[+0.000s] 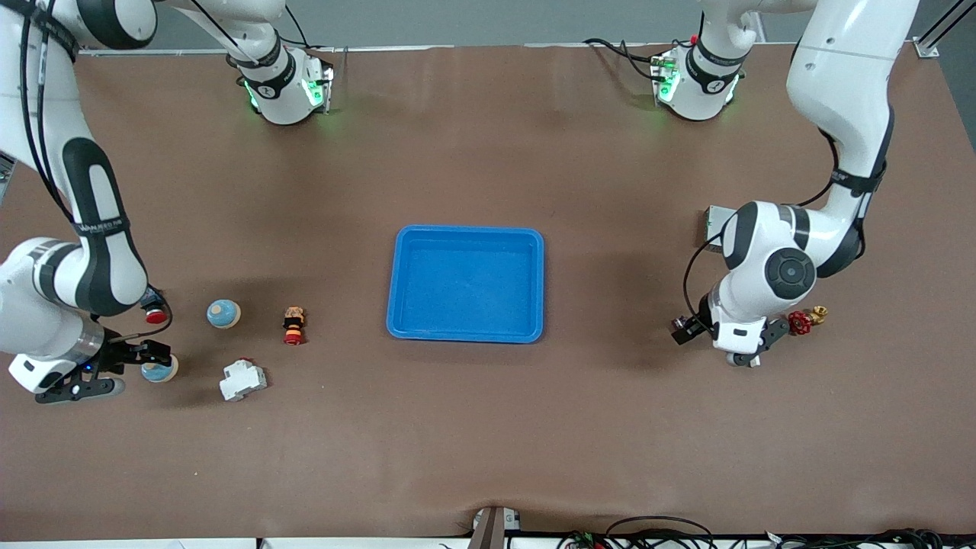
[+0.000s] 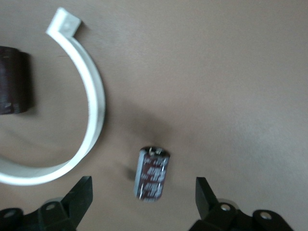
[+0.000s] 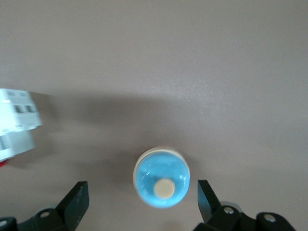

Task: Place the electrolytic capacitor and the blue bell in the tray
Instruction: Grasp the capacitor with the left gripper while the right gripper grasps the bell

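The electrolytic capacitor, a small dark cylinder with pale print, lies on the brown table. My left gripper hangs low over it, open, one finger on each side and neither touching. In the front view the left hand hides the capacitor. A blue bell with a cream knob stands on the table under my right gripper, which is open with the bell just ahead of its fingertips. That bell shows beside the right hand. The blue tray sits mid-table and holds nothing.
A second blue bell, a red button, a small black-orange-red part and a white breaker lie near the right gripper. A white curved clamp, a dark cylinder and a red valve lie by the left gripper.
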Robot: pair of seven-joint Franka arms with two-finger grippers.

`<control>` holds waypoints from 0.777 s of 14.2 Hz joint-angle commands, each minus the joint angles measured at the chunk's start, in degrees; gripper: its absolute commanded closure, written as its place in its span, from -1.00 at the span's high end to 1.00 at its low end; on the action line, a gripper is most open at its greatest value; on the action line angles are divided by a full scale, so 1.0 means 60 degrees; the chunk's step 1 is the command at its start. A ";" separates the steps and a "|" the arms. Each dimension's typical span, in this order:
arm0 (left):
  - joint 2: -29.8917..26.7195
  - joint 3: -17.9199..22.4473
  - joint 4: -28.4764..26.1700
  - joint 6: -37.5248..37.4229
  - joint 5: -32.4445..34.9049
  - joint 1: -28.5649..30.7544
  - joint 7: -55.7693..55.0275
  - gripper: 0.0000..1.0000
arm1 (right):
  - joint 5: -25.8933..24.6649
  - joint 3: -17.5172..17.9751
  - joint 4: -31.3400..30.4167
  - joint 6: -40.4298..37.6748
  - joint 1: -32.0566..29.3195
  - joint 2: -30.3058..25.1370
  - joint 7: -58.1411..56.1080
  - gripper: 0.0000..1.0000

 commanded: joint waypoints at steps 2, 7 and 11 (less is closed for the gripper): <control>0.0447 -0.0004 0.0199 0.0388 0.0201 -0.0020 -0.0130 0.69 | -0.0016 0.0121 0.0379 0.0195 -0.0201 0.0385 -0.0236 1.00; 0.0653 -0.0004 0.0184 0.0389 0.0201 -0.0034 -0.0130 -0.07 | 0.0028 0.0121 0.0364 0.0446 -0.0407 0.0707 -0.0631 1.00; 0.0522 -0.0018 0.0184 0.0287 0.0187 -0.0151 -0.0203 -1.00 | 0.0043 0.0121 0.0364 0.0460 -0.0451 0.0883 -0.0631 1.00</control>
